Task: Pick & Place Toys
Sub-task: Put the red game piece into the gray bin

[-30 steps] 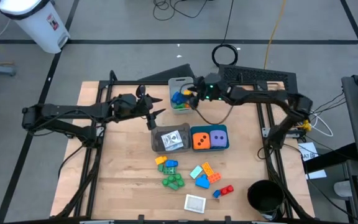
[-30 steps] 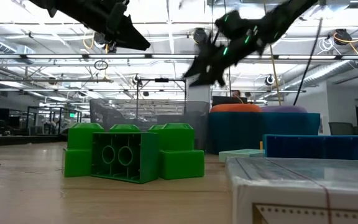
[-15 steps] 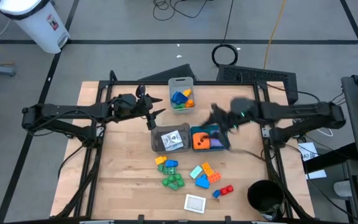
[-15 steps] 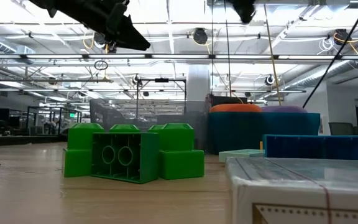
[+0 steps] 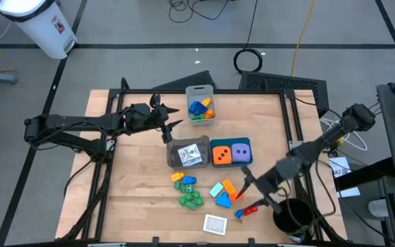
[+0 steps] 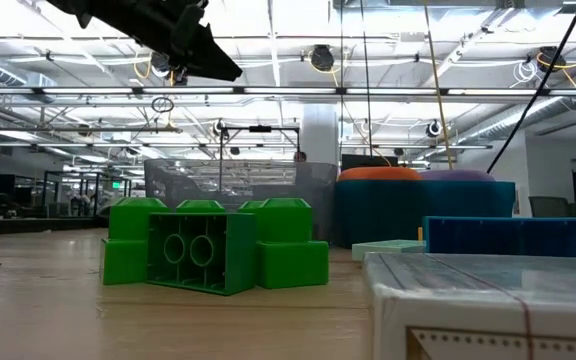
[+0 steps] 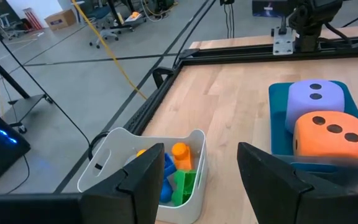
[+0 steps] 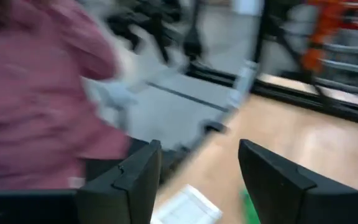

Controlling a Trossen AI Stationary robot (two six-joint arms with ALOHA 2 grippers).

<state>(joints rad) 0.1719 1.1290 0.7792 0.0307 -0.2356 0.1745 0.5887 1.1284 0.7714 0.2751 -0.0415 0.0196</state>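
Note:
Loose bricks lie on the table's near half: a yellow, blue and green cluster (image 5: 184, 182), a green brick (image 5: 190, 200) (image 6: 208, 250), a blue one (image 5: 218, 192), an orange one (image 5: 233, 190) and a red one (image 5: 249, 209). A white-edged card (image 5: 215, 224) lies flat near the front edge. My right gripper (image 5: 247, 191) (image 8: 197, 180) is open and empty, just right of the orange brick and above the red one. My left gripper (image 5: 171, 127) (image 7: 194, 186) is open and empty above the table, left of the pale grey bin (image 5: 199, 103).
The pale grey bin holds several bricks (image 7: 173, 171). A grey bin (image 5: 188, 154) holds cards. A teal bin (image 5: 249, 161) holds an orange die (image 5: 220, 154) and a purple die (image 5: 241, 152). A black round container (image 5: 293, 218) stands at the near right corner. A person in a pink sleeve (image 8: 36, 93) shows beyond the table.
My right gripper has swung from over the pale grey bin at the far edge, across the teal bin, toward the near right, and now stands by the orange and red bricks. In the low view it has gone out of the picture.

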